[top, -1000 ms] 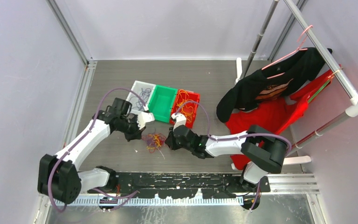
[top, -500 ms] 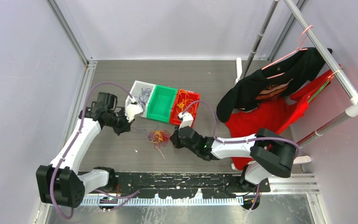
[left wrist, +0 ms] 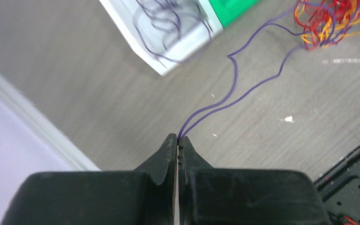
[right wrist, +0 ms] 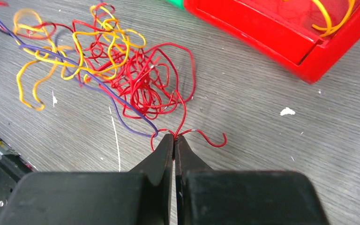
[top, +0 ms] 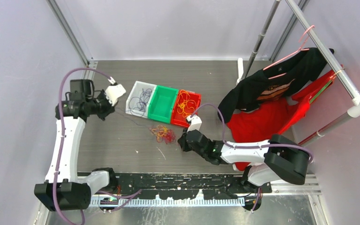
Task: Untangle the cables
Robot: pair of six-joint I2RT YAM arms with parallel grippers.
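Left gripper [left wrist: 177, 138]: two black fingers, clenched on one thin purple strand [left wrist: 234, 79]; the strand leaves the tips as two runs side by side and stretches ahead and to the right across the table to the tangle [left wrist: 330, 23].

Right gripper [right wrist: 174, 137]: two black fingers, clenched on one red strand [right wrist: 183, 110] at the near edge of the tangle; a curled hook of that strand lies just right of the tips.

Tangle: one loose heap of glossy, kinked wire-like cables in red, orange-yellow and purple, lying on the table ahead and left of the right gripper; strands too many to count.

Bins: three open rectangular plastic trays in a touching row beyond the tangle; white bin [top: 132, 96] holds purple strands, green bin [top: 164, 104] lies between, red bin [right wrist: 262, 35] holds orange-yellow strands.

Table [right wrist: 262, 117]: grey, wood-grained, with small white flecks.

Far right of the right gripper: one black garment [top: 243, 93] with orange print, unreadable; one red garment [top: 272, 117]; no legible writing anywhere.
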